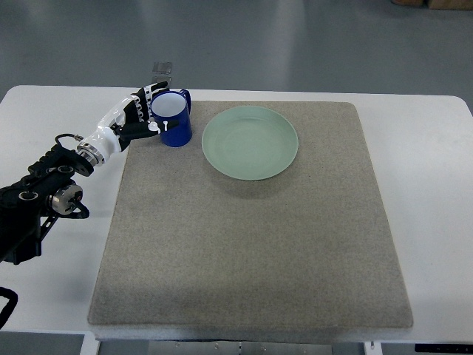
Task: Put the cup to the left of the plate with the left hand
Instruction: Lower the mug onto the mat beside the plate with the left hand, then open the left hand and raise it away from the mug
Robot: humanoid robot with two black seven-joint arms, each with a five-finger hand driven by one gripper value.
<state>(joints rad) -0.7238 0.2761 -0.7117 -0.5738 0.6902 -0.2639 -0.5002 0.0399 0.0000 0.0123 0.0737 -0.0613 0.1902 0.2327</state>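
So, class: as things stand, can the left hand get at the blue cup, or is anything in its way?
Yes, it appears so: the left hand is already wrapped around the cup, which stands upright on the mat just left of the plate. Nothing blocks it.

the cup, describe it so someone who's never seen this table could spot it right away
Start from the grey mat that covers most of the white table, and go to its far left corner. There, just left of the pale green plate, stands the cup, with the left hand wrapped around it. It is the only deep blue thing in view, upright, with a pale inside.
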